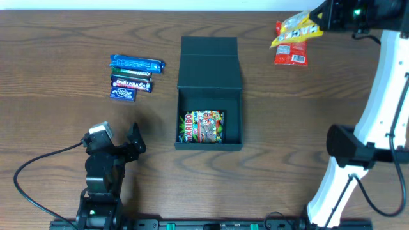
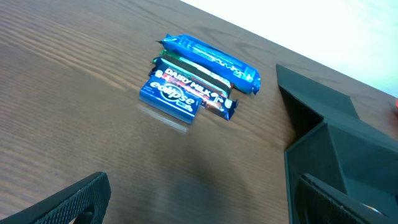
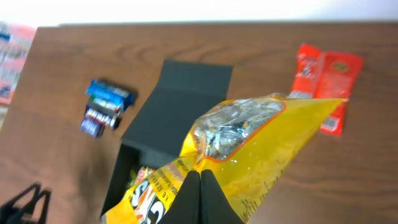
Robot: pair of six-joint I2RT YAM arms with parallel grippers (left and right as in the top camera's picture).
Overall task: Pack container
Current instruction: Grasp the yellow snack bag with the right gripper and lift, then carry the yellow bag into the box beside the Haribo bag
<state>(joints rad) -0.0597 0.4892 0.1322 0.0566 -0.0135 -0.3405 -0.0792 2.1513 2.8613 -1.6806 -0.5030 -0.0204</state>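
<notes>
The right pincer [image 3: 200,182] is grasping a yellow bag [image 3: 261,143] over the far right of the tabletop [image 1: 57,38], the open container [image 1: 209,76] is sitting mid-tabletop holding a Haribo packet [image 1: 201,126], and the left pincer [image 1: 133,142] is hanging released at the near left.

Four snack items lie huddled on the wood-grain table [image 2: 74,93]. A bright blue wrapped bar [image 2: 208,57] is farthest, a green-and-black bar lies between it and a Dairy Milk bar [image 2: 196,87], and a blue Eclipse packet [image 2: 171,96] is nearest, overlapping the Dairy Milk. Off to the right is the dark container [image 2: 308,155], its flap lid [image 2: 314,93] laid back flat. The left gripper [image 2: 202,190] shows at the bottom corners, fingers [image 2: 68,199] spread wide.
</notes>
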